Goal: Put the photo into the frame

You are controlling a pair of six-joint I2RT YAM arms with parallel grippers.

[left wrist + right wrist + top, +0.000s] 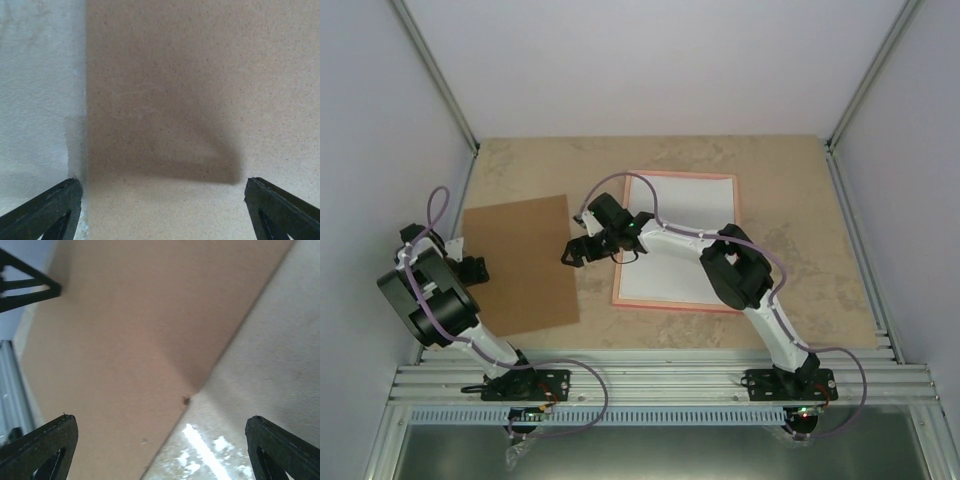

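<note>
White walls (620,60) flank the beige table (800,200); left gripper (162,187) and right gripper (161,424) gape empty above the brown board (525,262)

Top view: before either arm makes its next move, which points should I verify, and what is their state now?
1. Left gripper open, holding nothing: ok.
2. Right gripper open, holding nothing: ok.
3. Brown board flat on the table, apart from the frame: ok.
4. Frame unobstructed: not ok, the right arm reaches across it.
5. Photo located: cannot tell; only white shows inside the frame.
</note>
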